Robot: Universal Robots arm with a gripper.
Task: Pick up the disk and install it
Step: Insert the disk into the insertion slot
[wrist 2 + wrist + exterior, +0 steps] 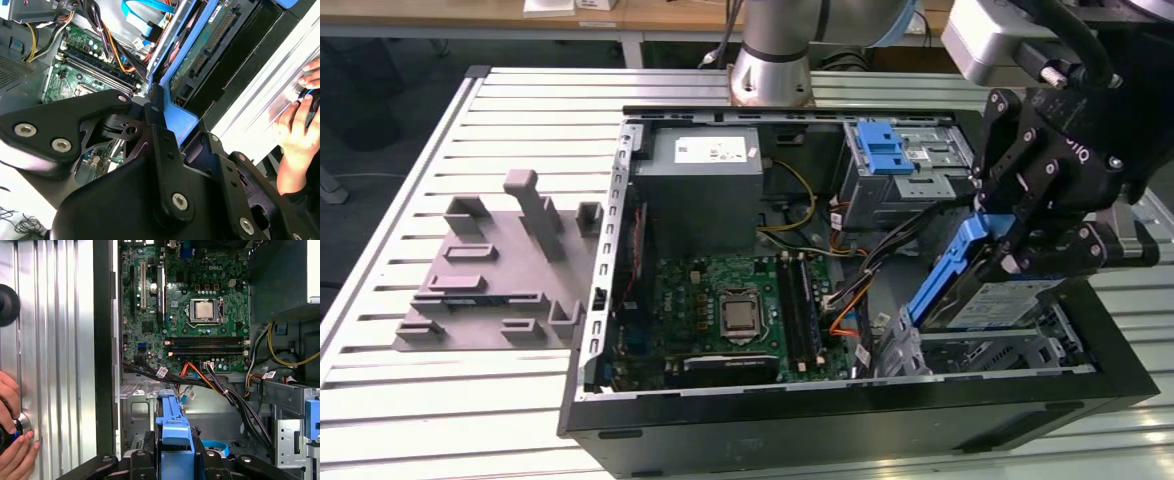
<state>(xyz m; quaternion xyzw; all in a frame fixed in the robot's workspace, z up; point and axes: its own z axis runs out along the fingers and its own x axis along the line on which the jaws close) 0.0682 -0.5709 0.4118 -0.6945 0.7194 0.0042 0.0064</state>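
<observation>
The disk (983, 302), a silver drive with a white-and-blue label in a blue carrier frame, hangs tilted on edge over the metal cage (1014, 352) at the near corner of the open computer case on the exterior view's right. My black gripper (1027, 235) is shut on its upper end. In the second wrist view the disk (202, 55) shows its green circuit underside and blue edge beyond the gripper (167, 122). In the first wrist view the blue carrier of the disk (172, 425) sticks out from the gripper (175, 460) above the cage (142, 410).
The open case (854, 425) holds a motherboard (734, 310), a power supply (700, 175), loose cables (854, 285) and an upper drive bay with a blue latch (887, 150). A grey slotted stand (494, 270) sits on the exterior view's left. A person's hand (12, 440) rests on the table beside the case.
</observation>
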